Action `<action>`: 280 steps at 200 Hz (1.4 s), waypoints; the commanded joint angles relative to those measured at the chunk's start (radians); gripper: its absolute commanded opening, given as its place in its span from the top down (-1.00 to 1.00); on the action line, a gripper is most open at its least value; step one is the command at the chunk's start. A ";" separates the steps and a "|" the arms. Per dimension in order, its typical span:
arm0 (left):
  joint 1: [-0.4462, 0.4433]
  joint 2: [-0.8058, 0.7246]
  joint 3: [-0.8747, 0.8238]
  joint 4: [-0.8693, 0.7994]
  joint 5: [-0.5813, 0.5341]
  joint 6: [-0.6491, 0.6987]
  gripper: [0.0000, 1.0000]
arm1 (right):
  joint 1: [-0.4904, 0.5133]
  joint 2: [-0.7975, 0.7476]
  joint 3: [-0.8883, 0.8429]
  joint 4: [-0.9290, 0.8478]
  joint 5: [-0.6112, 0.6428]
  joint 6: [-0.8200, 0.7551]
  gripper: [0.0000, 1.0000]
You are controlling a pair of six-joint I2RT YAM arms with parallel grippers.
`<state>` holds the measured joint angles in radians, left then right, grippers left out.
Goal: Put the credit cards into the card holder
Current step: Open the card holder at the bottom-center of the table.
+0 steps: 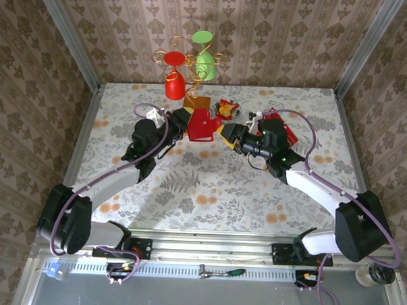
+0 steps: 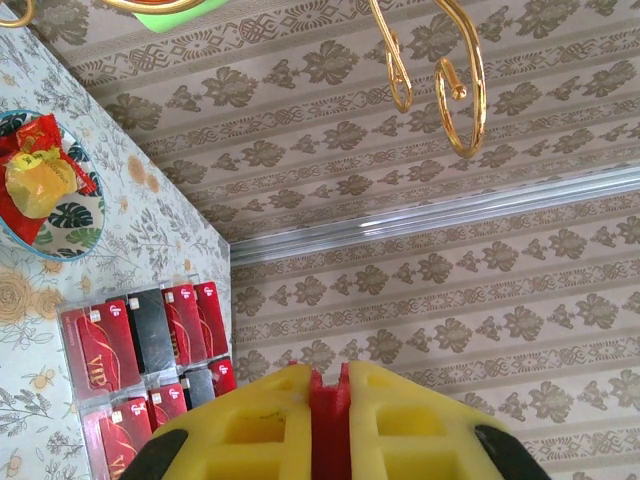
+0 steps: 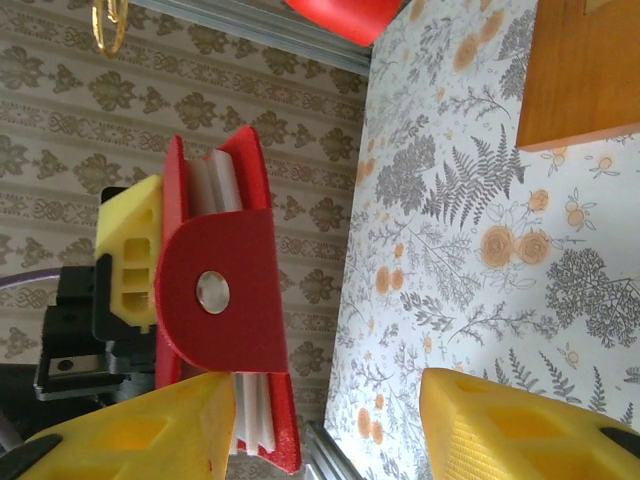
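Left pincer [image 2: 328, 405] is clamped on the flat, red, wallet-like card holder [image 3: 220, 300], which appears to be held on edge, clear of the flowered worktop [image 1: 188, 185]. The right pincer [image 3: 328, 410] is set with its yellow jaws apart, and the holder's lower edge lies just beside one of them. No card is held. The step in hand is judged to be the opening or steadying of the holder, not yet the loading. A grip on the rounded flap with its metal snap is probably called for next, so that the pale pockets can be reached. In the left wrist view the small red-and-black credit cards [image 2: 140, 350] are shown laid in rows on the worktop near a patterned bowl of sweets [image 2: 45, 190]. The flap and pockets are shown by the right wrist view.
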<state>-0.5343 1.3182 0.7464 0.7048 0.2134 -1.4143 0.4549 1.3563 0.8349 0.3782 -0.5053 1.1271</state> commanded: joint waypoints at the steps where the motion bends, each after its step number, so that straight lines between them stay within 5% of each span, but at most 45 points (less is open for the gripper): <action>1: 0.003 -0.016 -0.004 0.050 0.014 -0.003 1.00 | -0.001 -0.016 0.000 0.044 -0.010 0.017 -0.03; 280: -0.009 -0.008 0.005 0.051 0.006 0.008 1.00 | 0.068 0.021 -0.059 0.213 0.008 0.118 0.02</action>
<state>-0.5369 1.3182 0.7464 0.7044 0.2127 -1.4139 0.5137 1.3712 0.7792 0.5217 -0.5053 1.2163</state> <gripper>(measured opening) 0.124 0.496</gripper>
